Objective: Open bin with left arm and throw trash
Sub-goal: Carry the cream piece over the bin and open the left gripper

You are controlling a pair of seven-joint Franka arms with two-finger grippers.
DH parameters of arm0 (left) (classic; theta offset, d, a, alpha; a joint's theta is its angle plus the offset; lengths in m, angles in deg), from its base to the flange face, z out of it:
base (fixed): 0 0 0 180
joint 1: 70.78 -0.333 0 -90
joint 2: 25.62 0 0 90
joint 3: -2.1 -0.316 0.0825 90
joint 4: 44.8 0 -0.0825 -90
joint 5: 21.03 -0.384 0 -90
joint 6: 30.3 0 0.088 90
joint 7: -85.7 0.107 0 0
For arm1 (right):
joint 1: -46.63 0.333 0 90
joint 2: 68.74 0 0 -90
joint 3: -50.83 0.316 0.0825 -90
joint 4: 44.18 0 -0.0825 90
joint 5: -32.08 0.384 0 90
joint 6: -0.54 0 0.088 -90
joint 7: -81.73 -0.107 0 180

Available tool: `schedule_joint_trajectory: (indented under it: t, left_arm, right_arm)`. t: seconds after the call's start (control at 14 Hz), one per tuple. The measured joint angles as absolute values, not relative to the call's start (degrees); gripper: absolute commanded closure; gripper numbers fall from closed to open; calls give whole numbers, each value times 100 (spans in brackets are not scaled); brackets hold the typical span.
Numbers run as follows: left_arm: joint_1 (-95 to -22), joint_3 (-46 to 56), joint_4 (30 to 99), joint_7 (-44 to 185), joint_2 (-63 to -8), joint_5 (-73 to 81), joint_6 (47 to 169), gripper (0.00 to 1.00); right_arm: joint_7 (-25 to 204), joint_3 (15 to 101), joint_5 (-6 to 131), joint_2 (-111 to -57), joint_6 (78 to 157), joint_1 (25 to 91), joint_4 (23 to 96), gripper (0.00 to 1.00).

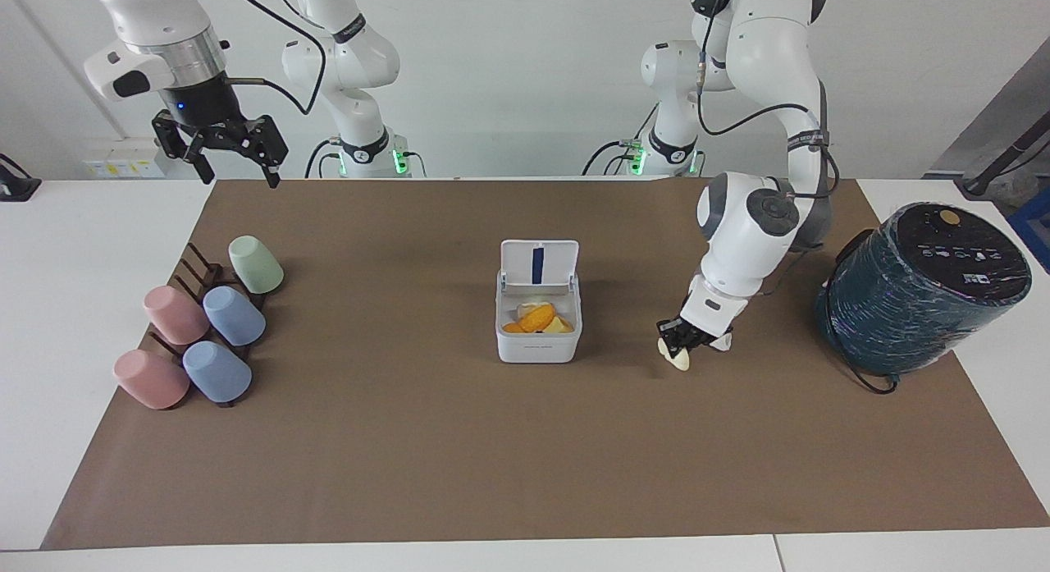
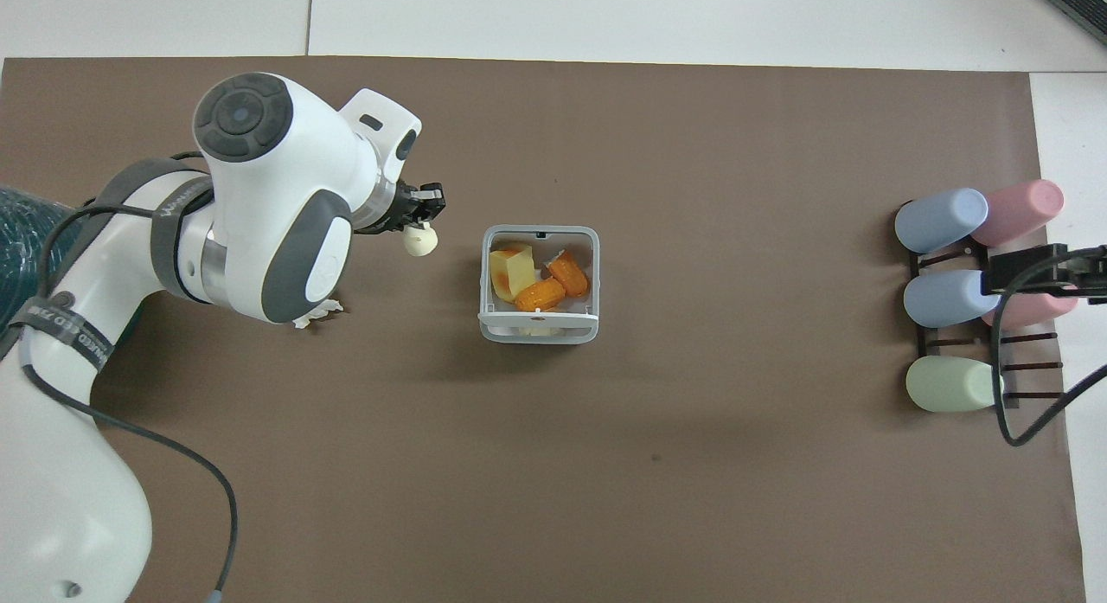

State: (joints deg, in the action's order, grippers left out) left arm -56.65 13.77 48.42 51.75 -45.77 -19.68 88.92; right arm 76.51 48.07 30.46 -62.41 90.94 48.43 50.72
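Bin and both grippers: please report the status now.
Left gripper shut on cream peel, above the mat beside the bin. Bin lid open, orange scraps inside. Right gripper open, waiting over the cups. Tissue on the mat.

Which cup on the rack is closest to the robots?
The green cup: it lies alone at the rack's end nearest the robots, while the pink and blue cups sit in pairs.

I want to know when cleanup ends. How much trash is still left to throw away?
The bin is already open, lid up, with orange and yellow scraps inside. The left claw holds a pale peel piece above the mat, beside the bin. A crumpled tissue lies on the mat under that arm. The right claw waits open near the cups.
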Motion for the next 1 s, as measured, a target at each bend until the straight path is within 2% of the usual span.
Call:
schedule_joint_trajectory:
  t: [0.29, 0.57, 0.72, 0.79, 0.93, 1.0]
  left_arm:
    - [-5018, 1381, 4756, 4303, -4582, -1969, 8881, 100]
    - [-4663, 1384, 4766, 3963, -4590, -1969, 8890, 100]
    - [-4595, 1382, 4836, 3892, -4596, -1969, 8988, 73]
    - [-4571, 1379, 4916, 3839, -4597, -1969, 9096, 47]
    - [-4515, 1383, 5049, 3775, -4598, -1969, 9218, 20]
    - [-4491, 1382, 5078, 3756, -4598, -1969, 9231, 14]
  right_arm:
    - [7652, 4809, 3046, -6426, 9093, 4847, 5018, 0]
    - [7653, 4820, 3046, -6441, 9066, 4849, 5023, 0]
    - [7653, 4824, 3046, -6441, 9062, 4851, 5023, 0]
    - [7653, 4826, 3046, -6441, 9059, 4852, 5023, 0]
    - [7654, 4826, 3046, -6441, 9055, 4852, 5023, 0]
    - [7654, 4826, 3046, -6441, 9055, 4851, 5023, 0]
